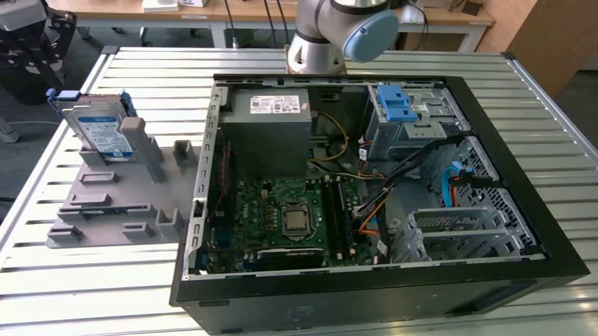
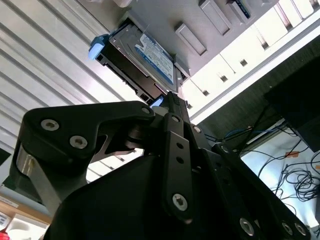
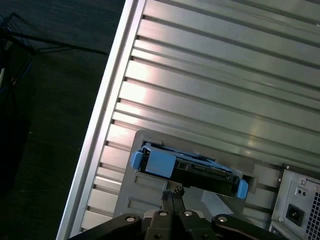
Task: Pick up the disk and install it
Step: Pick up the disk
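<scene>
Silver-grey disk [image 1: 101, 133] with white-and-blue label, blue-framed, standing on edge in grey holder [image 1: 103, 210], exterior view's left

I see an open black computer case [image 1: 374, 292] lying on the slatted metal tabletop [image 1: 94, 294]. Inside the case, a grey power-supply box [image 1: 276, 133] sits at the far end. A green motherboard [image 1: 271, 220] lies nearer to me, and a metal drive cage with a blue latch [image 1: 404, 110] fills a far corner. Just beside the case, on the exterior view's left, stands a grey moulded fixture [image 1: 108, 210]. Beyond the case I make out wooden desks [image 1: 252, 10].
</scene>
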Controlling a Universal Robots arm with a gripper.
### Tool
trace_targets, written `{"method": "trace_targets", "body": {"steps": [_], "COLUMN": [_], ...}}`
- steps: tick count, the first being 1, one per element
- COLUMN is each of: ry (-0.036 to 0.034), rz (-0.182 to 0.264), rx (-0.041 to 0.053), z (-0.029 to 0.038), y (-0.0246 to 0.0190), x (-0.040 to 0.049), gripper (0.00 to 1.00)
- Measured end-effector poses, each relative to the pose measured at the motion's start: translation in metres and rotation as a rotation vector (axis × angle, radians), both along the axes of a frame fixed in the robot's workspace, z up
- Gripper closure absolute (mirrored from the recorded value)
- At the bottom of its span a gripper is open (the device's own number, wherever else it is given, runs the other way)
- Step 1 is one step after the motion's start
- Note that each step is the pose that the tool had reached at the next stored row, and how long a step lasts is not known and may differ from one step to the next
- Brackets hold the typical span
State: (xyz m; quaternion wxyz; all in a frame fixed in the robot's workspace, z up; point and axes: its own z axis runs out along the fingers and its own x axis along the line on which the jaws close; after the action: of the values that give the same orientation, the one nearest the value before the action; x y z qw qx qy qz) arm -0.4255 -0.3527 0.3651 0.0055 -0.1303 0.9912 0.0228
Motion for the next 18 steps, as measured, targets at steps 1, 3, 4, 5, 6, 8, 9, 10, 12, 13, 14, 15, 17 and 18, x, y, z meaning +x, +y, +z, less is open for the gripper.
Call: {"method": "trace_targets", "body": {"steps": [1, 3, 4, 5, 6, 8, 9, 10, 12, 13, 14, 15, 17, 18], "ry": [0.0, 0.0, 0.0001, 0.0, 0.0, 0.0, 0.0, 0.0, 0.0, 0.0, 0.0, 0.0, 0.0, -0.0001], "rz": [0.005, 0.015, 0.02, 0.025, 0.03, 0.041, 0.047, 0.052, 0.063, 0.068, 0.074, 0.079, 0.09, 0.096], "rx": [0.0, 0.0, 0.0, 0.0, 0.0, 0.0, 0.0, 0.0, 0.0, 0.0, 0.0, 0.0, 0.0, 0.0], "z": [0.0, 0.0, 0.0, 0.0, 0.0, 0.0, 0.0, 0.0, 0.0, 0.0, 0.0, 0.0, 0.0, 0.0], "y": [0.0, 0.0, 0.0, 0.0, 0.0, 0.0, 0.0, 0.0, 0.0, 0.0, 0.0, 0.0, 0.0, 0.0], "x": [0.0, 0.0, 0.0, 0.0, 0.0, 0.0, 0.0, 0.0, 0.0, 0.0, 0.0, 0.0, 0.0, 0.0], "gripper": [0.89, 0.89, 0.89, 0.89, 0.89, 0.89, 0.89, 0.89, 0.89, 0.89, 0.89, 0.89, 0.89, 0.89]}}
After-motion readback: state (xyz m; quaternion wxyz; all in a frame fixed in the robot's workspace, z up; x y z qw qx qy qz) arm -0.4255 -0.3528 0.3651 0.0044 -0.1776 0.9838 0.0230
